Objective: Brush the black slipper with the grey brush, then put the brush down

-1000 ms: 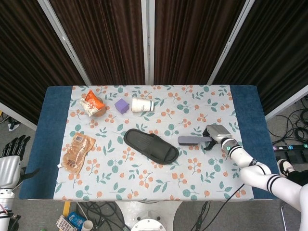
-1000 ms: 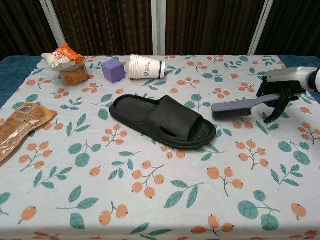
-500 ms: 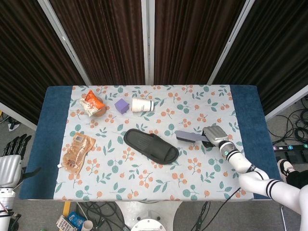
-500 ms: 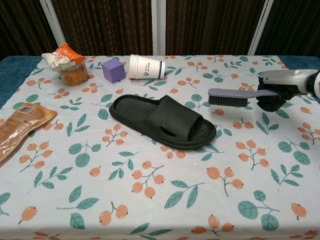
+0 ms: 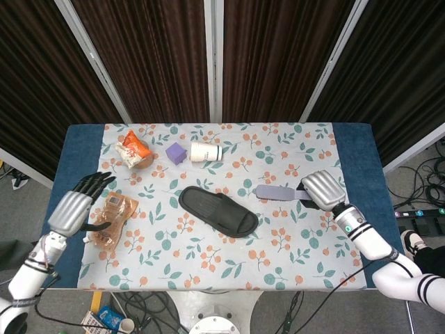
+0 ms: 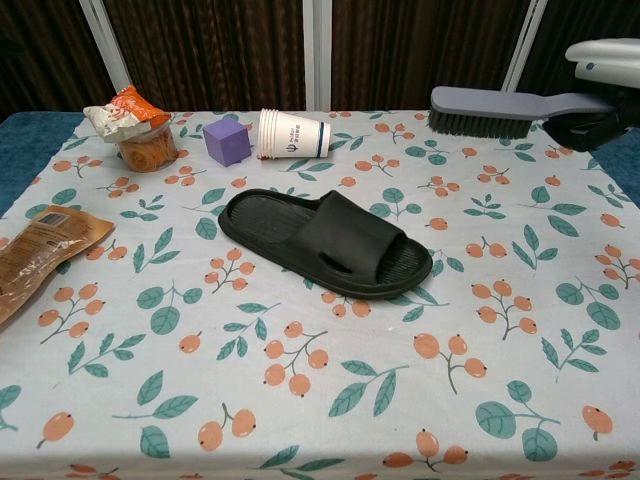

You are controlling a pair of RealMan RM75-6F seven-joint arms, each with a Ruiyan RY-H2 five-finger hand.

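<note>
The right hand grips the handle of the grey brush, fingers wrapped around it, holding it clear of the table, bristles down, to the right of the black slipper. The slipper lies near the middle of the flowered tablecloth. The left hand hovers over the table's left edge, fingers spread, beside a brown snack packet.

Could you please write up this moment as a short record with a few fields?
brush: grey brush lifted clear of the table, bristles down
right hand: right hand grips the brush handle
left hand: left hand open, over the table's left side
slipper: black slipper flat mid-table, untouched
other items: paper cup on its side, purple cube, snack packets
</note>
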